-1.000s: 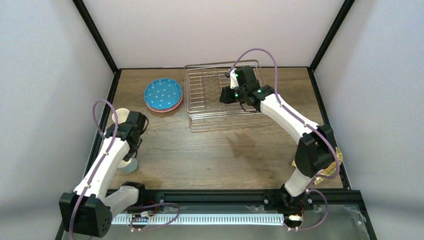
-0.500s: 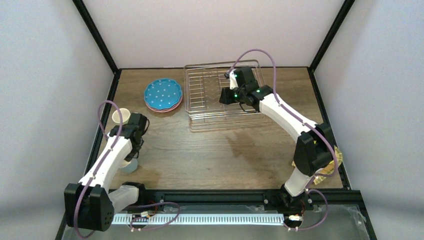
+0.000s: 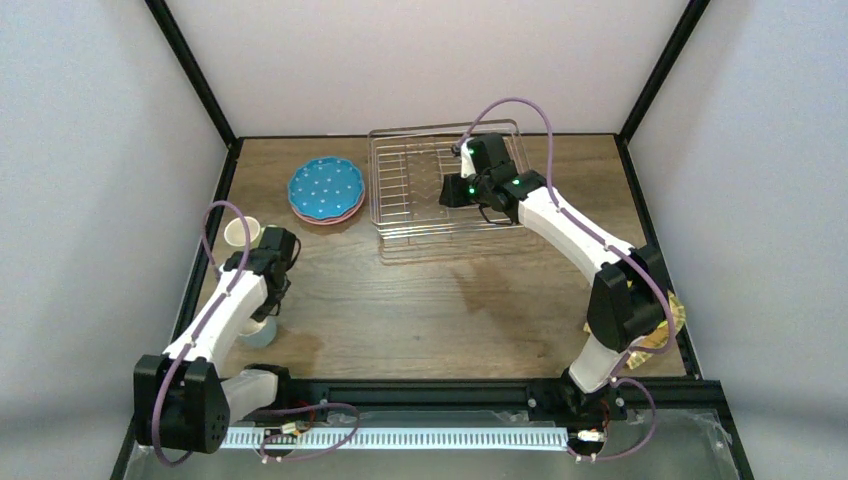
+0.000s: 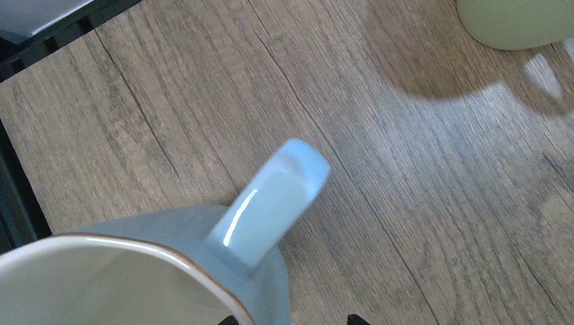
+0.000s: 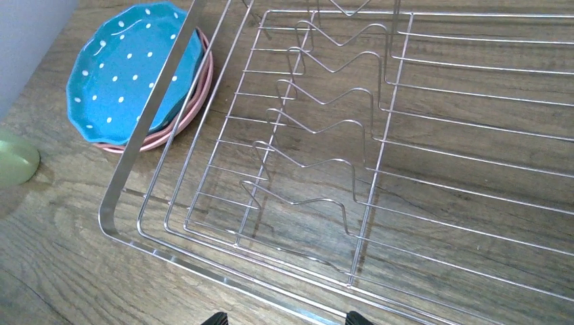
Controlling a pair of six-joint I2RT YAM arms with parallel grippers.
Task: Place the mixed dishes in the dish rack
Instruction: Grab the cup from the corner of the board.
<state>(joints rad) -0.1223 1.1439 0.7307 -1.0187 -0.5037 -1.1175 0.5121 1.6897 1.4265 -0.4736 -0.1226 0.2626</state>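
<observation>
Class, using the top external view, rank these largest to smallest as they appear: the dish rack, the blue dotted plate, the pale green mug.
1. dish rack, clearly largest
2. blue dotted plate
3. pale green mug, smallest

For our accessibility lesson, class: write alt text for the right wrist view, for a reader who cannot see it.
A silvery wire dish rack fills most of the view on a brown wooden table, with no dishes in the part shown. Just outside its rim, a blue white-dotted plate sits on a pink plate; a pale green mug shows at the left edge.
</observation>
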